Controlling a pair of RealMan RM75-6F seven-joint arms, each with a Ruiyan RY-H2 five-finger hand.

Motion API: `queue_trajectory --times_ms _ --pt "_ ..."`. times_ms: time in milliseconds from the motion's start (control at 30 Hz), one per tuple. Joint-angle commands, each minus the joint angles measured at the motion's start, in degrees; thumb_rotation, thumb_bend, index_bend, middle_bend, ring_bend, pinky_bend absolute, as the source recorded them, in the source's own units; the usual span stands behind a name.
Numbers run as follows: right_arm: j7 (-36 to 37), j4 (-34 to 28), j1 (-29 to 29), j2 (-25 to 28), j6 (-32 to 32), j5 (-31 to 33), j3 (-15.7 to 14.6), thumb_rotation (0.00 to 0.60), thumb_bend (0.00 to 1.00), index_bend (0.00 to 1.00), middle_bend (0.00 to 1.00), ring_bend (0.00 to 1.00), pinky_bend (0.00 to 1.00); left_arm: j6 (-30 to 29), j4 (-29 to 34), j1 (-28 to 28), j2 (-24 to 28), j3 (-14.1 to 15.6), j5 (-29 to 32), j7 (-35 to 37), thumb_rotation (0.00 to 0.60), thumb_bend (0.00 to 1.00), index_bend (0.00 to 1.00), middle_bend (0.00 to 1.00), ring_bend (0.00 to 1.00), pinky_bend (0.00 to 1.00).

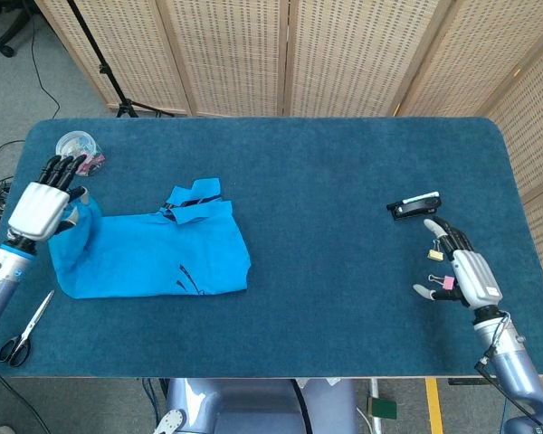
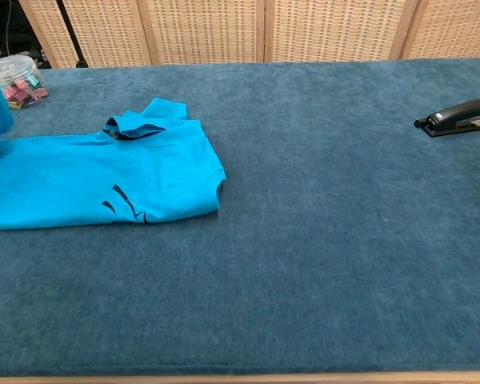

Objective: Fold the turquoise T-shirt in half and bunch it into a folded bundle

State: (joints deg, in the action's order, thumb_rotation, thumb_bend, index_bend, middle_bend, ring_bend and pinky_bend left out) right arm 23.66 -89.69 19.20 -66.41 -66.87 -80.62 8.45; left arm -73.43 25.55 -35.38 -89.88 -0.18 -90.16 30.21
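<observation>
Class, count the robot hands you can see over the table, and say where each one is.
2. The left hand is at the left end, gripping the raised end of the T-shirt. The right hand is near the right edge, beside the stapler.

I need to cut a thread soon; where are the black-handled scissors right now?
In the head view, the black-handled scissors lie at the table's front-left corner, just below the turquoise T-shirt and near the left hand. The chest view misses them.
</observation>
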Motion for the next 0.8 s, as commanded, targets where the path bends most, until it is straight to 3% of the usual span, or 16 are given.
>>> queue_trajectory --times_ms 33,133,267,400,600,800 --pt "0.82 -0.25 -0.10 0.40 -0.25 -0.44 -0.14 0.600 0.00 0.00 0.00 0.00 0.00 1.35 10.11 -3.86 1.93 -1.43 -0.08 -8.71 0.600 0.53 0.75 0.00 0.00 0.00" --pt "1.69 -0.37 -0.14 0.75 -0.41 -0.67 -0.12 0.600 0.00 0.00 0.00 0.00 0.00 2.76 15.90 -5.75 2.55 -2.35 0.08 -13.74 0.600 0.53 0.75 0.00 0.00 0.00" --pt "3.66 -0.50 -0.15 1.50 -0.59 -1.01 -0.03 0.600 0.00 0.00 0.00 0.00 0.00 6.75 27.01 -8.94 2.99 -5.13 2.30 -25.71 0.600 0.53 0.75 0.00 0.00 0.00" --pt "5.20 -0.57 -0.19 2.02 -0.69 -1.30 -0.05 0.600 0.00 0.00 0.00 0.00 0.00 10.50 32.27 -11.34 1.81 -6.96 4.41 -33.51 0.600 0.53 0.75 0.00 0.00 0.00" --pt "7.38 -0.22 -0.09 2.70 -0.43 -1.55 -0.20 0.600 0.00 0.00 0.00 0.00 0.00 15.81 34.42 -15.17 -3.51 -9.97 8.86 -43.37 0.600 0.53 0.75 0.00 0.00 0.00" --pt "8.14 0.06 -0.07 2.92 -0.48 -1.62 -0.34 0.600 0.00 0.00 0.00 0.00 0.00 18.14 33.07 -16.60 -7.51 -10.12 10.52 -45.52 0.600 0.52 0.75 0.00 0.00 0.00"
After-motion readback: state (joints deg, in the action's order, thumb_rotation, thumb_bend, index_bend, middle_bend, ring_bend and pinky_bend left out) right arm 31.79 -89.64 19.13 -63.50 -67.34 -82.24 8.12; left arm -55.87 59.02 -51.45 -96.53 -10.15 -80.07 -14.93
